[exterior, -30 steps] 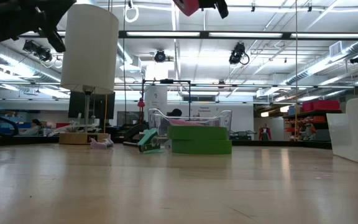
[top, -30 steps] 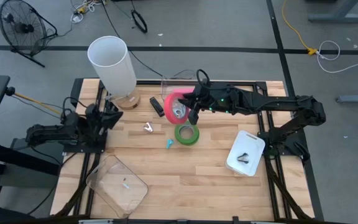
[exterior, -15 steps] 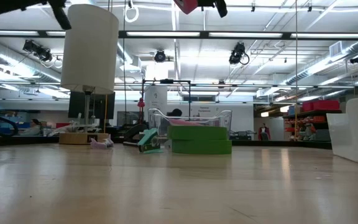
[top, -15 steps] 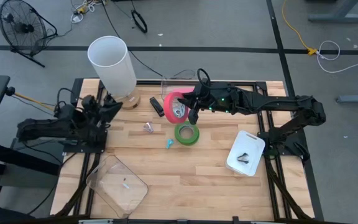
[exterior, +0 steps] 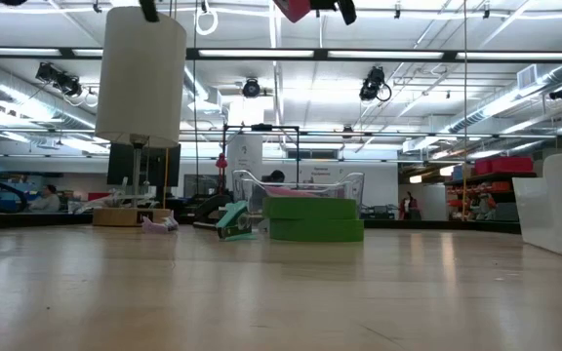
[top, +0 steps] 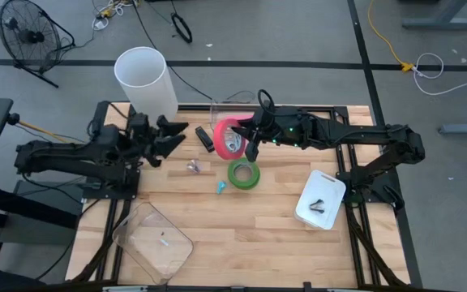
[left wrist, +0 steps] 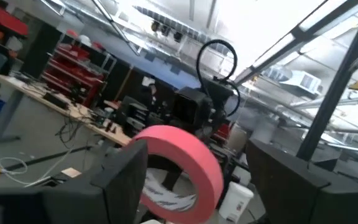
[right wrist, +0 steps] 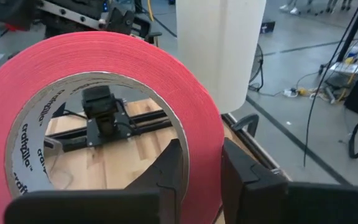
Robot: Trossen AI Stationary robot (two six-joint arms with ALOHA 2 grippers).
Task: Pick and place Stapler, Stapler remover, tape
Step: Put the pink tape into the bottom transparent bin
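Observation:
A pink-red tape roll is held up above the table's far middle, standing on edge, with my right gripper shut on it. It also shows in the left wrist view. My left gripper hovers open to the left of the roll and faces it, touching nothing. A green tape roll lies flat on the table below. A black stapler, a small silvery stapler remover and a small teal stapler also lie on the table. My right gripper pinches the roll's wall, with one finger inside the ring and the other outside. The fingers come from the table's right side. The roll stands on edge, lifted clear of the table.
A tall white cylinder stands at the far left, close to my left arm. A clear box sits at the far edge behind the pink roll. A clear tray lies at the near left, and a white tray holding a dark item at the right.
My left gripper has risen and gone toward the table's right edge, nearer the pink-red tape, and has opened. My right gripper and the tape have kept still.

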